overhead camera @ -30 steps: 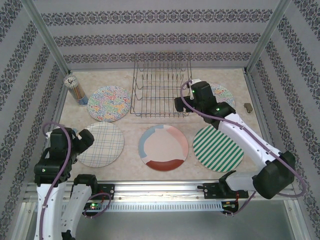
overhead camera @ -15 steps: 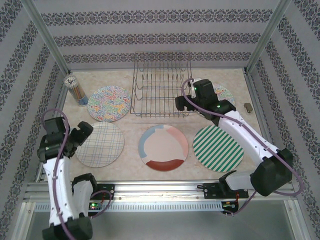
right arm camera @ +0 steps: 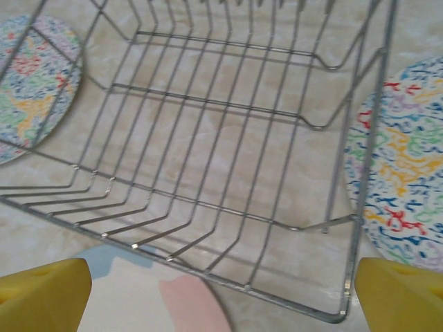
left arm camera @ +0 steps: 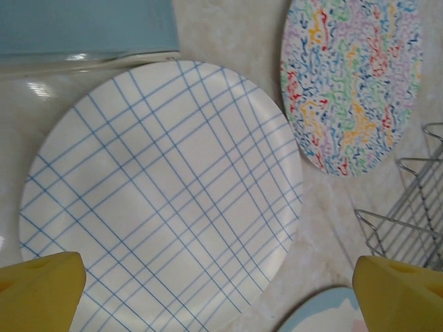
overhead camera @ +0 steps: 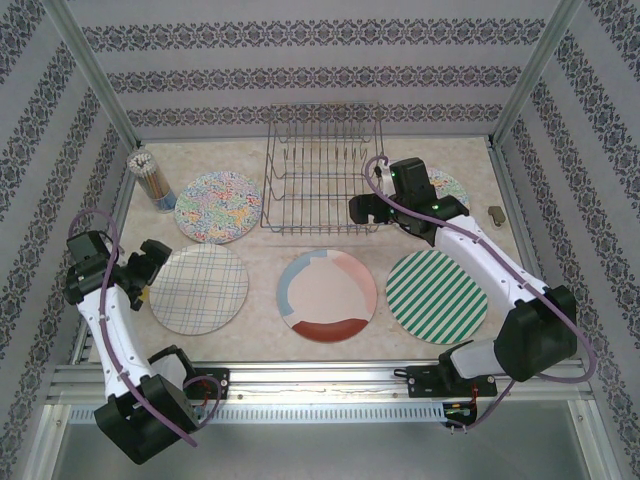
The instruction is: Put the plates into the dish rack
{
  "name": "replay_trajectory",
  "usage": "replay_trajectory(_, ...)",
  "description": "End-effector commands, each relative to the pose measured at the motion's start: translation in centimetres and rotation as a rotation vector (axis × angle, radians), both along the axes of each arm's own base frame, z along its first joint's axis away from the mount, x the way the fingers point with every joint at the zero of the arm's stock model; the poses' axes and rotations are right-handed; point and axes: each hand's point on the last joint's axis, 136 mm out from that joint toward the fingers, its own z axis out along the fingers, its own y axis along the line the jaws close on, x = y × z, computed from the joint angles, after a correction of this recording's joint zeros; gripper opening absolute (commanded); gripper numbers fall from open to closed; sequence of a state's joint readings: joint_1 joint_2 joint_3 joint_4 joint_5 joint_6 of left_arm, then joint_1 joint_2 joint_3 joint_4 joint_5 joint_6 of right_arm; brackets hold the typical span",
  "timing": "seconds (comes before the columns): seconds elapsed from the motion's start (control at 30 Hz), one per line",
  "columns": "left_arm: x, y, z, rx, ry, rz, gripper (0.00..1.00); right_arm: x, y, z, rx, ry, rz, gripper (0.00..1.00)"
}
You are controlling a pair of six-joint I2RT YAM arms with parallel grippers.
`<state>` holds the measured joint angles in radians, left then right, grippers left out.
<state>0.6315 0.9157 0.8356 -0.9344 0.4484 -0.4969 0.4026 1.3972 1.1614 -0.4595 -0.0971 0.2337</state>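
Note:
Five plates lie flat on the table: a floral one (overhead camera: 218, 206), a checked one (overhead camera: 198, 289), a cream one with coloured rim blocks (overhead camera: 327, 296), a striped one (overhead camera: 436, 296) and a second floral one (overhead camera: 447, 186), partly hidden behind the right arm. The wire dish rack (overhead camera: 322, 170) stands at the back centre with nothing in it. My left gripper (overhead camera: 148, 268) hangs open at the checked plate's left edge; the left wrist view has that plate (left arm camera: 159, 194) between the fingers of the left gripper (left arm camera: 221, 297). My right gripper (overhead camera: 362, 208) is open at the rack's front right corner, facing the rack (right arm camera: 228, 138).
A cup of pencils (overhead camera: 152, 180) stands at the back left. A small brown object (overhead camera: 495, 213) lies by the right wall. Patterned walls and metal posts close in the table on three sides.
The left arm has lowered and turned its gripper at the checked plate's left edge. The right gripper has shifted slightly at the rack's corner.

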Motion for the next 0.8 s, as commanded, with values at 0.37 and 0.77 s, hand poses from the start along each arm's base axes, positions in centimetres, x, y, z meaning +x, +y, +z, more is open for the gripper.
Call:
replay_trajectory(0.37,-1.7,2.6,-1.9,0.112,0.103,0.1,1.0,-10.4,16.3,0.7,0.386,0.216,0.203,0.98)
replay_trajectory(0.77,-2.3,3.7,-3.6,0.19,0.115,0.22,1.0,-12.9,23.8,-4.4,0.38,0.318,0.251,0.97)
